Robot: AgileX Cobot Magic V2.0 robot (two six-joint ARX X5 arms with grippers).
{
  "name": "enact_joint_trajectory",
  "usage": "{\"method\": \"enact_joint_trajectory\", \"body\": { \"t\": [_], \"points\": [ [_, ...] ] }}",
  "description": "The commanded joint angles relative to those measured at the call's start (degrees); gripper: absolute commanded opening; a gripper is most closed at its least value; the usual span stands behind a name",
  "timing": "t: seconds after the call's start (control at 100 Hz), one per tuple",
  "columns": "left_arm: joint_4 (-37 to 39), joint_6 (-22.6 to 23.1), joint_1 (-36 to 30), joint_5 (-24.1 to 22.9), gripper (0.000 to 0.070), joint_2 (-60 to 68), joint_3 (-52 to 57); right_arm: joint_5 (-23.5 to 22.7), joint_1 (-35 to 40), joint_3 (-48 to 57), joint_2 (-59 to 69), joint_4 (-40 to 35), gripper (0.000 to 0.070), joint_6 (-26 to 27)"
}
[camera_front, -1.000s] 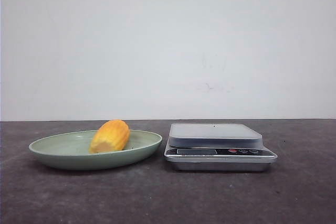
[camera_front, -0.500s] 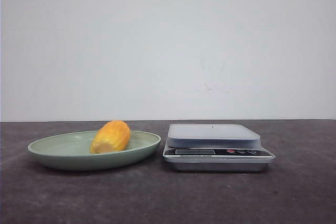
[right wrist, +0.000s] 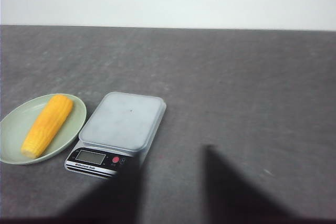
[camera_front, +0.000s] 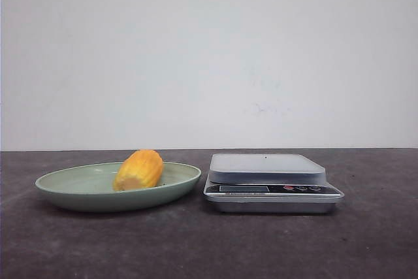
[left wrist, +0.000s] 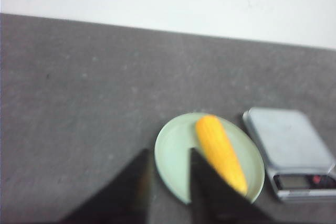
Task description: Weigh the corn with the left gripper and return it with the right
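Nothing weighed yet; corn [camera_front: 138,170] sits in the plate [camera_front: 78,195], scale [camera_front: 273,183] bare.

Corn lies on its side in the green plate on the left of the table [camera_front: 209,246], pale cut end toward the near side; scale stands just right of the plate, platform with nothing on it, display unreadable; my left gripper [left wrist: 169,182] hangs above the near edge of the plate, fingers spread apart, holding nothing, corn beyond the tips and untouched; my right gripper [right wrist: 170,182] hangs over bare table on the near-right side of the scale, fingers parted too, holding nothing; neither arm shows in the front view; my read: whole job is left; left pick, place on scale, then right pick and return to plate.
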Motion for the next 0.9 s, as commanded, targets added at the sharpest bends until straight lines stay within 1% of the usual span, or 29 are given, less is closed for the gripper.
{"method": "enact_joint_trajectory", "body": {
  "t": [0.0, 0.1, 0.16, 0.27, 0.89],
  "points": [
    [2.89, 1.07, -0.33, -0.09, 0.0000, 0.00, 0.37, -0.09, 0.20, -1.51, 0.11, 4.85, 0.0013, 1.40],
    [7.72, 2.51, -0.33, -0.13, 0.0000, 0.15, 0.35, -0.11, 0.26, -4.55, 0.11, 10.91, 0.0013, 1.40],
    [9.62, 2.71, -0.33, -0.13, 0.0000, 0.35, 0.35, -0.11, 0.26, -5.20, 0.13, 12.59, 0.0012, 1.42],
    [11.04, 2.71, -0.33, -0.17, 0.0000, 0.42, 0.35, -0.11, 0.26, -5.20, 0.13, 12.63, 0.0013, 2.12],
    [10.58, 2.80, -0.35, -0.20, 0.0000, 0.07, 0.35, -0.04, 0.24, -5.20, 0.09, 12.68, 0.0013, 1.97]
  ]
}}
